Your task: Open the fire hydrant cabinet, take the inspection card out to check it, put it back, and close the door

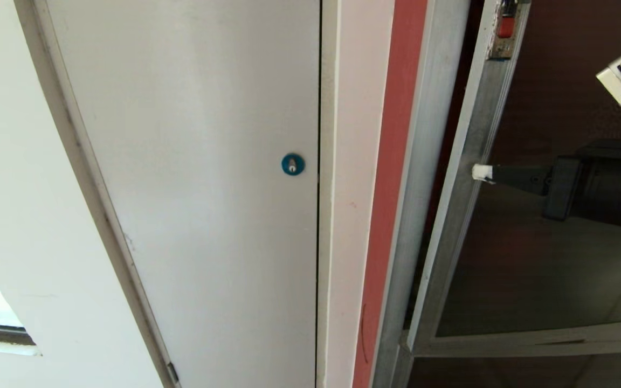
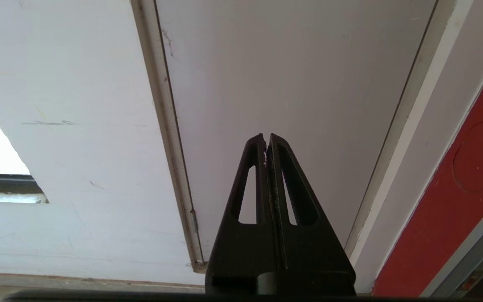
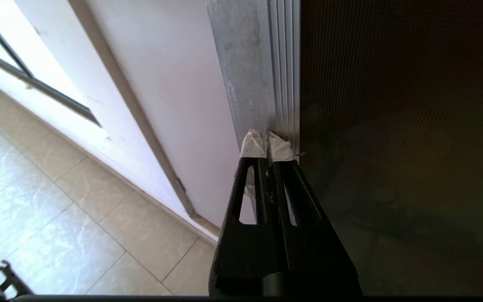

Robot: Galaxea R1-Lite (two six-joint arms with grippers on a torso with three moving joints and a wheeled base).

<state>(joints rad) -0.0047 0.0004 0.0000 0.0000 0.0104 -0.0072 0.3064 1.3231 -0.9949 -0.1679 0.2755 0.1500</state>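
no readable text, labels, brands or numbers on any surface in view

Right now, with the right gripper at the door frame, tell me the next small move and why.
Probably keep pushing the door shut. The right gripper, shut, has its white-taped tips against the door's aluminium frame, and a dark gap shows between it and the fire hydrant cabinet, so the door looks ajar.

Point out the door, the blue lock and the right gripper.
door (image 1: pixel 464 178), head view, on its silver frame edge.
blue lock (image 1: pixel 292 164), head view, on its round face.
right gripper (image 1: pixel 482 172), head view, at its white-taped fingertips, against the frame.
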